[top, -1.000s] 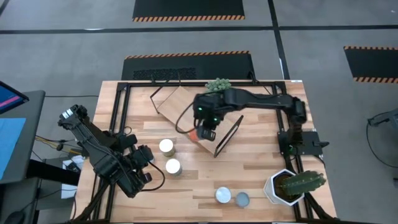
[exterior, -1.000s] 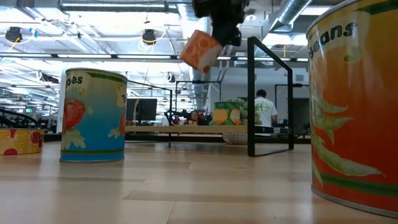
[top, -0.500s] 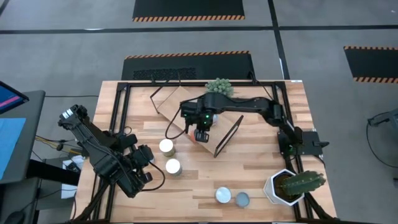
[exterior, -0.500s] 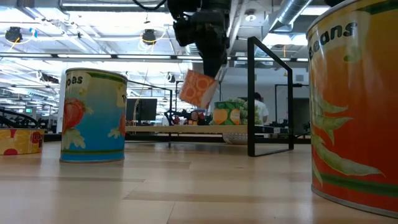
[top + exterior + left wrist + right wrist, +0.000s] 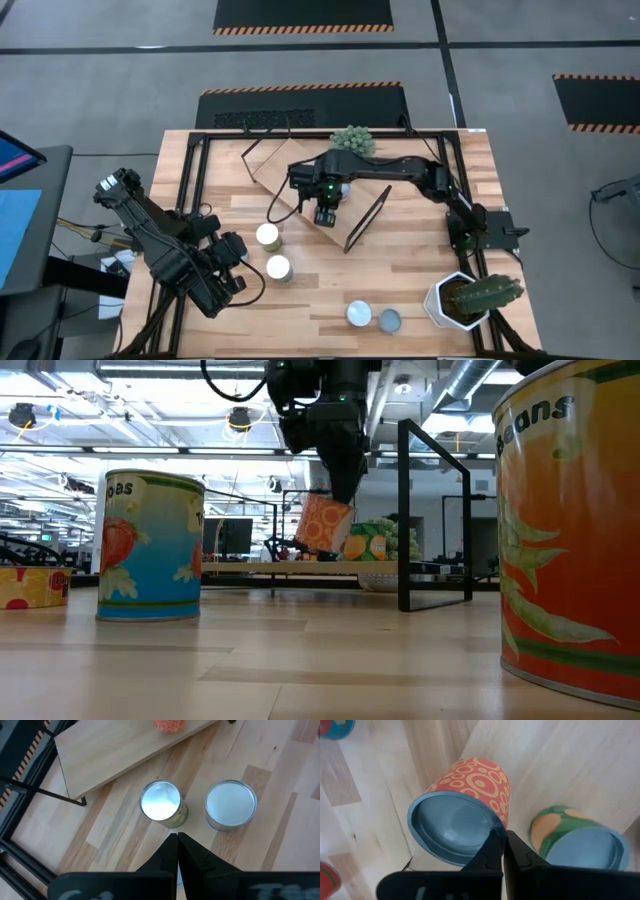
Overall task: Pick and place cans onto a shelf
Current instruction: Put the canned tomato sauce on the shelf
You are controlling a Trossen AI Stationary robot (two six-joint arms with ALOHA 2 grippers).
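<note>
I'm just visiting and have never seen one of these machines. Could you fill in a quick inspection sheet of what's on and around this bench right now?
Surface: wooden plank table in a black frame.
Job's things: orange patterned can gripped by its rim, tilted, over the shelf; a green can stands beside it; three cans stand near the left arm; two more at the near edge.
Clutter: potted cactus; a small green plant at the far edge.
Grippers: right tool shut on the orange can; left tool shut, empty, waiting near the three cans.
Cables: loose leads beside the left arm.
Surroundings: grey floor with striped mats.
</note>
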